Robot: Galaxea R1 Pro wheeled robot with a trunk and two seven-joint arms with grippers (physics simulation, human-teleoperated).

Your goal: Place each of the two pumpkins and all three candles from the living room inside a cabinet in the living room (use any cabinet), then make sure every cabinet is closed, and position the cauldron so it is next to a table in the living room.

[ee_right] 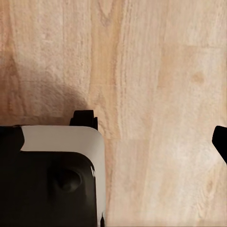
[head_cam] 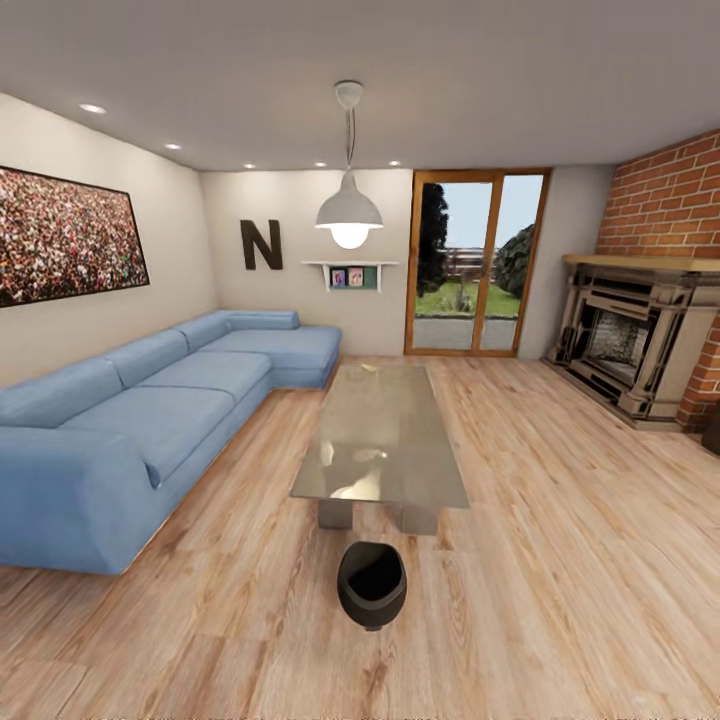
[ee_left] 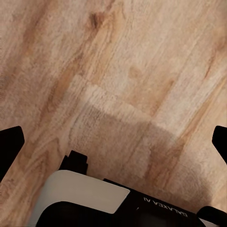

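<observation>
I am standing in the living room, looking down its length. The cauldron [head_cam: 372, 583] sits on the wooden floor [head_cam: 560, 560] just off the near end of the table [head_cam: 385, 430], close to its grey base but not touching it. To my eye that part of the job looks as good as done. No pumpkins or candles are in sight from here, so I judge the step in hand to be searching for them and for the cabinet. The next move calls for turning my base or head to scan the rest of the room, since ahead of me there is a blue sofa [head_cam: 130, 420], a brick fireplace [head_cam: 630, 340] and a glass door [head_cam: 478, 262].

My left claw [ee_left: 113, 142] hangs over bare floor with its dark fingertips [ee_left: 10, 142] wide apart and nothing between them. My right claw [ee_right: 142, 137] also points at the floor, fingers spread and empty.

For writing, a big dark letter "N" [head_cam: 261, 245] hangs on the far wall, and my own body in the left wrist view carries white lettering [ee_left: 163, 208], seemingly "GALAXEA AI" upside down.
</observation>
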